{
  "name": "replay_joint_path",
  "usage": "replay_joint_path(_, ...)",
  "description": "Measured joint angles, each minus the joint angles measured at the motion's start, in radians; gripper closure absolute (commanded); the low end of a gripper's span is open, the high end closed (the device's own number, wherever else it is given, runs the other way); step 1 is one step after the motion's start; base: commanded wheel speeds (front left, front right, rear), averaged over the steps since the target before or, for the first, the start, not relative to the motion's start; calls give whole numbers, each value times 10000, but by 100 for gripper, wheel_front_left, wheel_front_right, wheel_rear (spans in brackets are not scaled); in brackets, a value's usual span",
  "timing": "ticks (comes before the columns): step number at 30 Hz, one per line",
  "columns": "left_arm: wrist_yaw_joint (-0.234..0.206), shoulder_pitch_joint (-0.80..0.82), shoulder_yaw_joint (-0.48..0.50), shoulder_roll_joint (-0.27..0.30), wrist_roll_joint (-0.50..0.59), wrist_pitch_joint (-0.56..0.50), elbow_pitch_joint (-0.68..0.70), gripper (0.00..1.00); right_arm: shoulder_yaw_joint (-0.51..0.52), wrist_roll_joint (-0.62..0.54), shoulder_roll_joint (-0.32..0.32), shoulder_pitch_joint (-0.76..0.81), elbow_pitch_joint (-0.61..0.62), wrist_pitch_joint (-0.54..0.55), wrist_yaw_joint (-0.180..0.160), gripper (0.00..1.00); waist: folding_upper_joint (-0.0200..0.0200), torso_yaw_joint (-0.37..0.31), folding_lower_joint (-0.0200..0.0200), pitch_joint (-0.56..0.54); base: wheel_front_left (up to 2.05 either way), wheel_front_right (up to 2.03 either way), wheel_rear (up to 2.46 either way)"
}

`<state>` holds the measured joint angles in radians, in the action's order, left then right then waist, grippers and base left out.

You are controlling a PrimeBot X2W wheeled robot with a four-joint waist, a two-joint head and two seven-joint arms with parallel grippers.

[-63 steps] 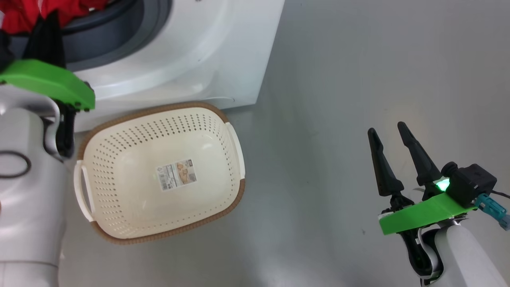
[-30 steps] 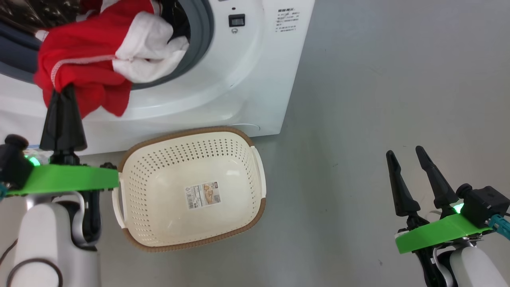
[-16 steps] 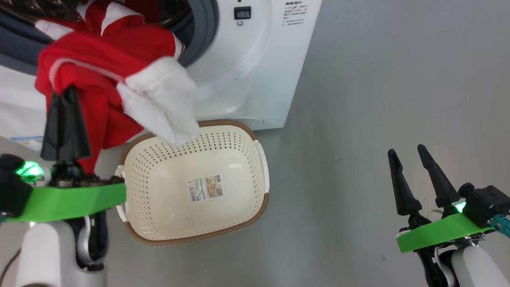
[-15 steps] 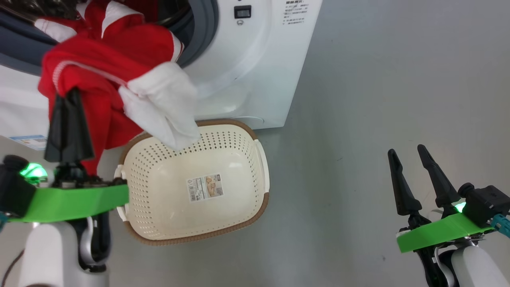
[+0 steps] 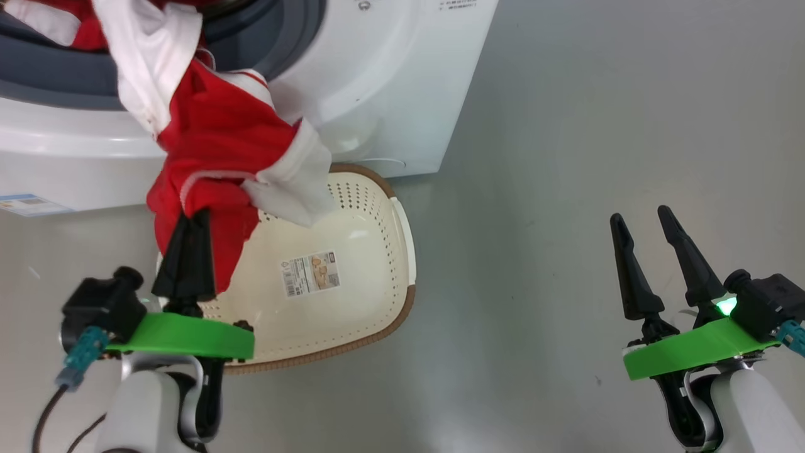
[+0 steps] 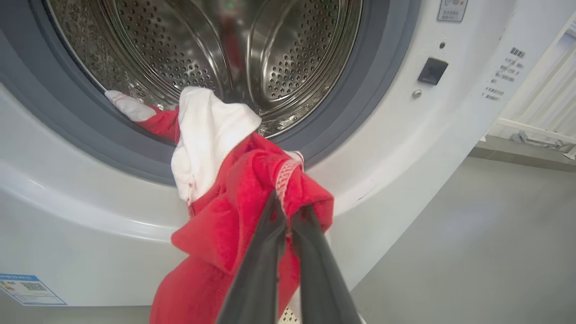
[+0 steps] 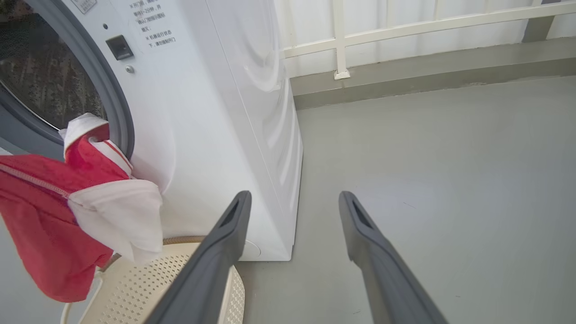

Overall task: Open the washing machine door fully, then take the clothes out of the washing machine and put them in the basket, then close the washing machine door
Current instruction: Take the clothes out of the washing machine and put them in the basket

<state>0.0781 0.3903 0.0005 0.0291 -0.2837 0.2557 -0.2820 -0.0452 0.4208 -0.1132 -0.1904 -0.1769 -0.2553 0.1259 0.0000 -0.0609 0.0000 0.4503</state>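
- While our left tool (image 5: 194, 217) is clamped on the red clothes (image 5: 217, 145) above the basket (image 5: 371, 251), our right tool (image 5: 638, 212) hangs spread and empty, well apart.
- We judge a release now could drape fabric over the rim onto the floor (image 5: 566, 126).
- Farther off, 1 white end lies in the washing machine (image 5: 390, 82) mouth; pulling sideways may snag it on the gasket (image 5: 56, 94).
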Motion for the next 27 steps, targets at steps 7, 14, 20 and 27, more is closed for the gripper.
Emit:
replay_joint_path(7,2,472,-107,2,31,0,-1304,100,-4,2,59,-231,33,0,0,0,0,-127,0,398,0,0,0)
replay_joint_path(14,29,1203,-92,2,314,-2,-2857,100,-33,4,151,-519,98,0,0,0,0,-303,0,874,0,0,0)
replay_joint_path(20,192,1762,-140,-2,472,-4,-4247,100,-58,6,199,-712,123,0,0,0,0,-460,0,1286,0,0,0)
replay_joint_path(27,295,2559,-199,-12,786,-4,-5645,100,-81,15,228,-943,155,0,0,0,0,-583,0,1794,0,0,0)
